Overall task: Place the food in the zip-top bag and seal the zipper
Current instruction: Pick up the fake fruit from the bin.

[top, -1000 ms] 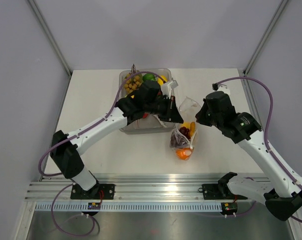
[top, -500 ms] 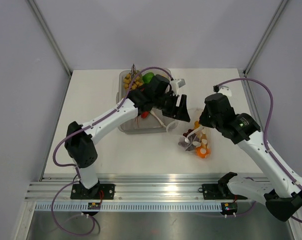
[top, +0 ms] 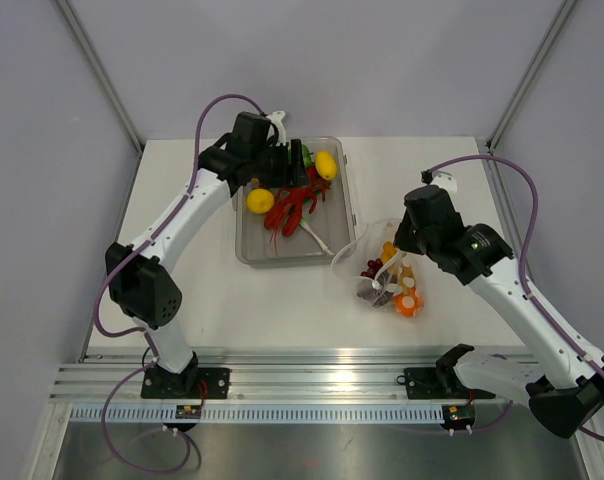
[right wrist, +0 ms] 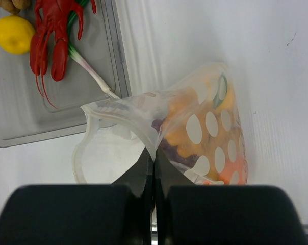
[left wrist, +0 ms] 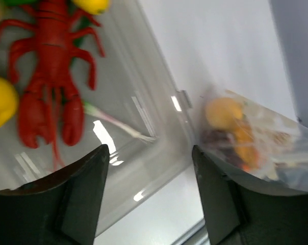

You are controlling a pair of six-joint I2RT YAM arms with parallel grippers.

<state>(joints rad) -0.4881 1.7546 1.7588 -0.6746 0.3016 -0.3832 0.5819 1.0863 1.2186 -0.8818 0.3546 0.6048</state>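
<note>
- The left end effector (left wrist: 149, 153) hangs over the far end of the tray (top: 248, 250). Its jaws are wide apart and hold nothing.
- The right end effector (right wrist: 154, 155) is pinched tight on the rim of the bag (right wrist: 205, 127) and holds the mouth lifted.
- The bag lies on the bench (top: 182, 290) just right of the tray. Its mouth is turned toward the tray and its closed end points to the near right, so its long axis runs on a diagonal.
- Orange and purple pieces are already inside the bag.
- Loose food is left in the tray: a lemon (top: 261, 200) beside the lobster (top: 294, 205), and a second lemon (top: 326, 165) at the far right corner.
- The left arm is much nearer both lemons. I judge that the next pick falls to it, followed by a carry rightward to the open mouth.
- The zipper is too fine to make out.
- From above, the left wrist hides most of a green piece.
- The left wrist view is blurred, so the bag's contents there are only colours.
</note>
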